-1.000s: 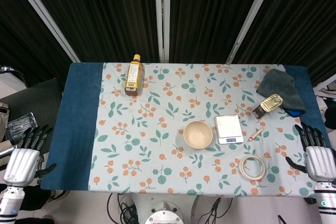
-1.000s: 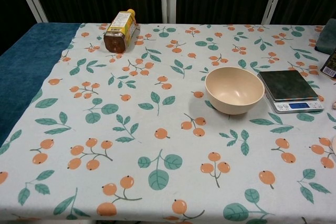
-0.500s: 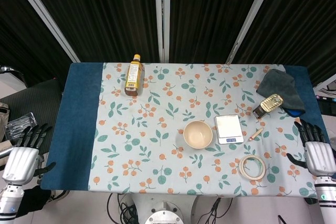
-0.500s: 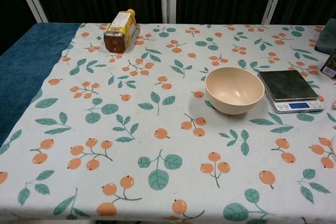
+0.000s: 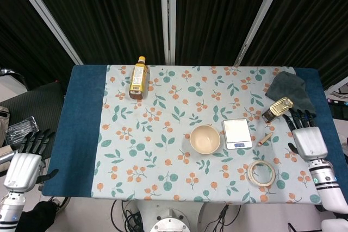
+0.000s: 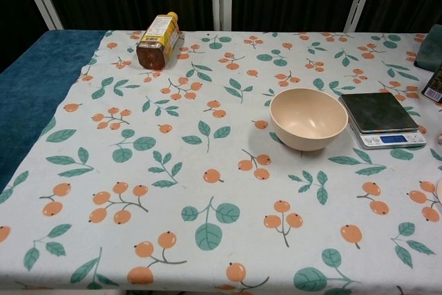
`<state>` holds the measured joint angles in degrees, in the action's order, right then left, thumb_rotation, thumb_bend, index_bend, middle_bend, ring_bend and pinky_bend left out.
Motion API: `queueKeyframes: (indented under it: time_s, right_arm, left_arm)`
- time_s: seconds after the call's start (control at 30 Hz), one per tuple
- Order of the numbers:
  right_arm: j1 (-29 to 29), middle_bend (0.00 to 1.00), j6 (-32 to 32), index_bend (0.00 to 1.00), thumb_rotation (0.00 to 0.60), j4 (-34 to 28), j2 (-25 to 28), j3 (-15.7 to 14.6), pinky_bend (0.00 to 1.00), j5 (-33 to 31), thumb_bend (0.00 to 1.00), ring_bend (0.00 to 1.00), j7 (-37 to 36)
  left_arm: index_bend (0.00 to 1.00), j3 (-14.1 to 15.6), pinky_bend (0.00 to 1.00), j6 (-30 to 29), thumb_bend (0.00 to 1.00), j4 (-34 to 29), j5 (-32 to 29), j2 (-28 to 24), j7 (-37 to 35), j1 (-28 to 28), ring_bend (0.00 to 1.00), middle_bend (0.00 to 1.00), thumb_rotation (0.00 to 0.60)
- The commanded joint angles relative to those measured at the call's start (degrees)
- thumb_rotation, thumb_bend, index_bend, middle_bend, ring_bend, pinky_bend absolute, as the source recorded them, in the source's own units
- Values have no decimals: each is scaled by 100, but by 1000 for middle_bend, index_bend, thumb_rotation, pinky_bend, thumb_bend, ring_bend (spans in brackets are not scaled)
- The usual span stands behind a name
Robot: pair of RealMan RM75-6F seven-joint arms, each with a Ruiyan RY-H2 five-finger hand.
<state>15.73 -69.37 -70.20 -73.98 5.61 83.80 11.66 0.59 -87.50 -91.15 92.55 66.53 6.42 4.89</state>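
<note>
My right hand (image 5: 305, 136) hovers over the table's right side with its fingers spread and nothing in them, just below a tin can (image 5: 278, 108) standing upright. A pencil (image 5: 265, 138) and a roll of tape (image 5: 261, 173) lie to its left. My left hand (image 5: 24, 162) hangs off the table's left edge, fingers apart and empty. A beige bowl (image 5: 205, 138) (image 6: 308, 117) sits mid-table beside a small scale (image 5: 237, 133) (image 6: 382, 118). Neither hand shows in the chest view.
A yellow bottle (image 5: 138, 77) (image 6: 156, 39) lies on its side at the back left. A dark grey cloth (image 5: 290, 92) is bunched at the back right, behind the can. The floral tablecloth (image 5: 163, 150) covers a blue table (image 5: 81, 129).
My right hand has moved from over the table's right edge inward and forward, now over the cloth near the can. The left hand has barely shifted.
</note>
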Motion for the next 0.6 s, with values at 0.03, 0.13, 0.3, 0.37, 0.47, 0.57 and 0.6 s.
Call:
queueKeyframes:
  time_s: [0.03, 0.13, 0.3, 0.37, 0.47, 0.57, 0.6]
  right_arm:
    - [171, 0, 221, 152, 600, 23, -99, -112, 0, 84, 113, 0, 271]
    - [243, 0, 312, 169, 600, 24, -154, -173, 0, 120, 113, 0, 395]
    - [343, 0, 424, 200, 600, 18, -257, -243, 0, 150, 114, 0, 543]
    - [378, 0, 465, 216, 600, 21, -296, -251, 0, 140, 119, 0, 564]
    - [435, 0, 530, 255, 600, 35, -358, -265, 0, 125, 132, 0, 601]
    - [494, 0, 607, 295, 600, 43, -418, -282, 0, 112, 147, 0, 588]
    - [515, 0, 630, 306, 600, 50, -443, -289, 0, 111, 150, 0, 591]
  left_arm:
    - [15, 1, 0, 1, 86, 8, -7, 11, 3, -4, 0, 0, 600]
    - [15, -8, 0, 5, 86, 9, -2, 18, 10, 6, 0, 0, 600]
    - [15, -12, 0, 23, 86, 19, 0, 39, 10, 20, 0, 0, 600]
    - [15, -11, 0, 19, 85, 27, -3, 43, 9, 15, 0, 0, 600]
    - [15, -11, 0, -6, 85, 37, -15, 40, -3, -4, 0, 0, 600]
    - [15, -7, 0, -26, 86, 44, -28, 29, -20, -26, 0, 0, 600]
    - [15, -5, 0, -35, 86, 47, -32, 26, -27, -34, 0, 0, 600]
